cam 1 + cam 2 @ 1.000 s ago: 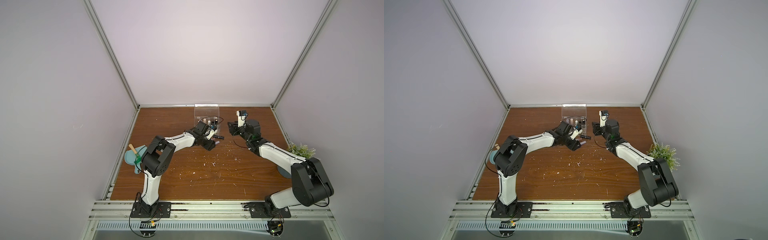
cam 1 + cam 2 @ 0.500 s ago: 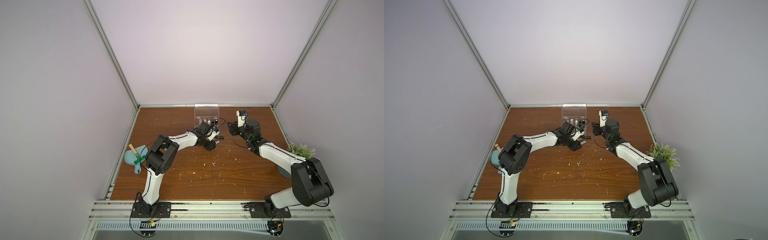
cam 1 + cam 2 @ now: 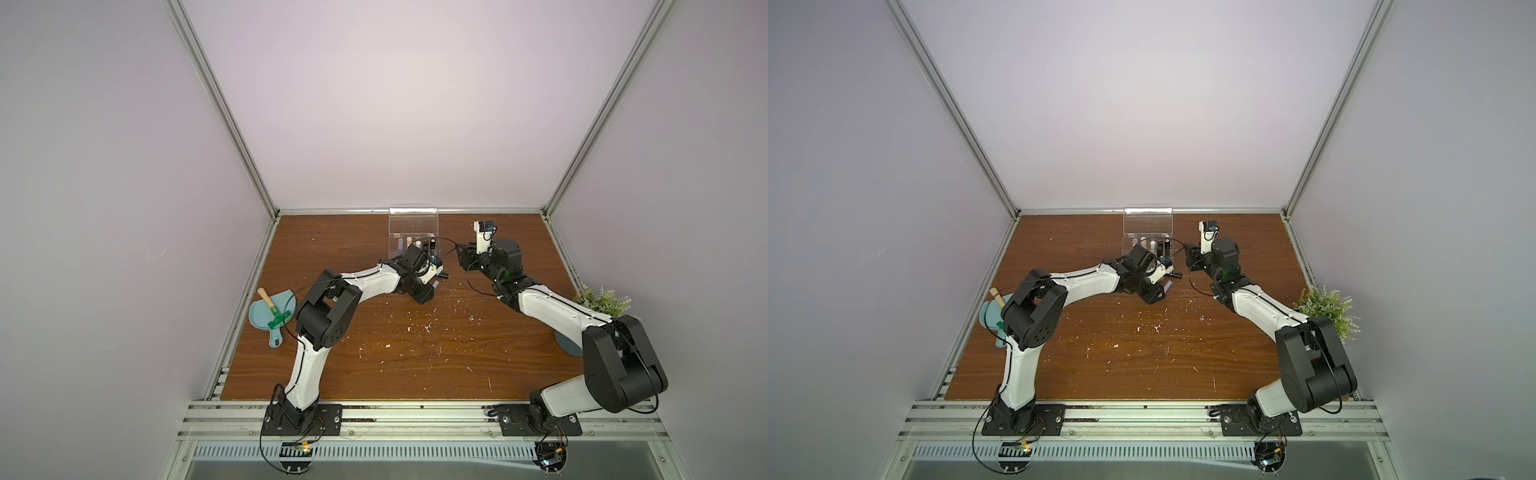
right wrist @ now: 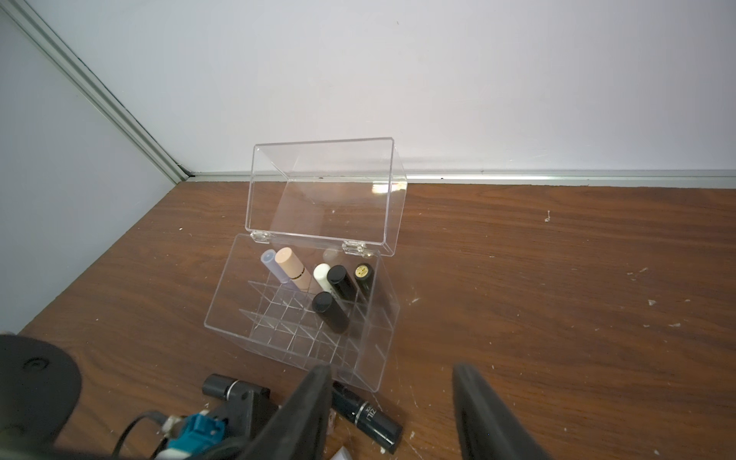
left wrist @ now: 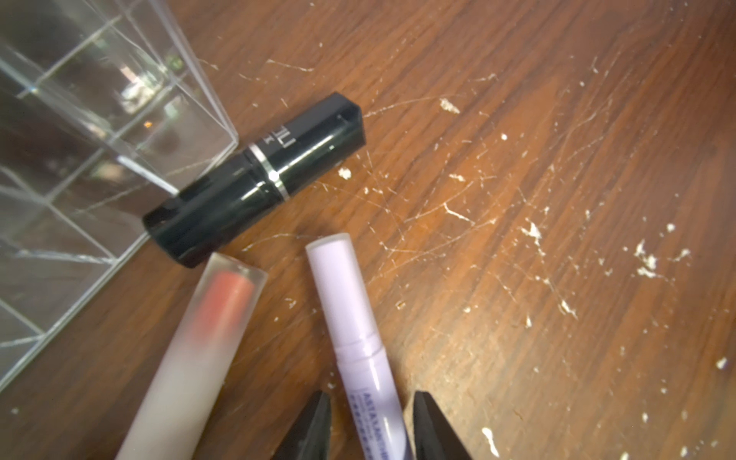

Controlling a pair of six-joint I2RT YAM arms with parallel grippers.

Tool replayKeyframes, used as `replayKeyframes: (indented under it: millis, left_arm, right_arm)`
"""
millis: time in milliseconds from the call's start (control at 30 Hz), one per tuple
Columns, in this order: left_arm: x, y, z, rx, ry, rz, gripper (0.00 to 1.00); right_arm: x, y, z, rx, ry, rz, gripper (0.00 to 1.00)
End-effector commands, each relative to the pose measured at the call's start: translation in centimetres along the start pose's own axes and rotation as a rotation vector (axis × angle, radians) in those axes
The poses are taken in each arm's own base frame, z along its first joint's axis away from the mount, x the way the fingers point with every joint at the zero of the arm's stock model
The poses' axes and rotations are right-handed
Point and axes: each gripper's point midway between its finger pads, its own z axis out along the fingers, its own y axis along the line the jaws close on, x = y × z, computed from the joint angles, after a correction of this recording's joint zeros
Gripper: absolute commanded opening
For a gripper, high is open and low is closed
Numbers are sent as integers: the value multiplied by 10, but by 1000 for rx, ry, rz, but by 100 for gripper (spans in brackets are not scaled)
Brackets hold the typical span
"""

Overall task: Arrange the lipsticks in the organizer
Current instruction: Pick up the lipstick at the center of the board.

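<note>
The left pincer (image 5: 371, 402) sits low over the wooden surface (image 5: 557, 199). Its 2 black fingertips (image 5: 314, 426) stand either side of a lilac lipstick (image 5: 358, 326) that lies flat. A sliver of wood shows between the tube and 1 fingertip, so the jaws are apart and not clamped. The other fingertip is so close that it may be touching.

Just beside the lilac tube lies a frosted lipstick (image 5: 199, 338) with a coral core. A glossy black lipstick (image 5: 255, 179) with a silver band lies against the corner of the clear organizer (image 5: 79, 159).

The right pincer (image 4: 392, 372) hovers near that same corner, jaws wide apart and holding nothing.

The organizer's lid (image 4: 322, 187) stands open at the hinge side. 6 lipsticks (image 4: 338, 278) lean in the cells nearest the hinge: 1 lilac, 1 beige, 1 white and 3 black. The cells nearest the right pincer hold none. In a top view the organizer (image 3: 394, 248) sits near the back wall, between the 2 arms.
</note>
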Motion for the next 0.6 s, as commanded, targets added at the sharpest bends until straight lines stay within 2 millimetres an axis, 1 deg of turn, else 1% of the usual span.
replayKeyframes:
  millis: [0, 67, 167, 267, 367, 567]
  left_arm:
    - [8, 1, 7, -19, 49, -12, 40]
    - [8, 2, 8, -26, 57, -18, 37]
    - [14, 4, 11, -36, 76, -29, 33]
    - [16, 6, 11, -47, 83, -37, 27]
    - [14, 6, 10, -55, 79, -36, 25]
    - [14, -3, 2, -55, 73, -21, 20]
  right_arm:
    - [-16, 3, -7, -17, -52, 8, 55]
    - [-17, 2, -8, -16, -54, 9, 55]
    - [-18, 2, -9, -15, -56, 12, 55]
    - [-19, 1, -10, -16, -60, 13, 55]
    - [-20, 0, -11, -16, -63, 16, 55]
    - [-21, 0, -11, -20, -65, 22, 55]
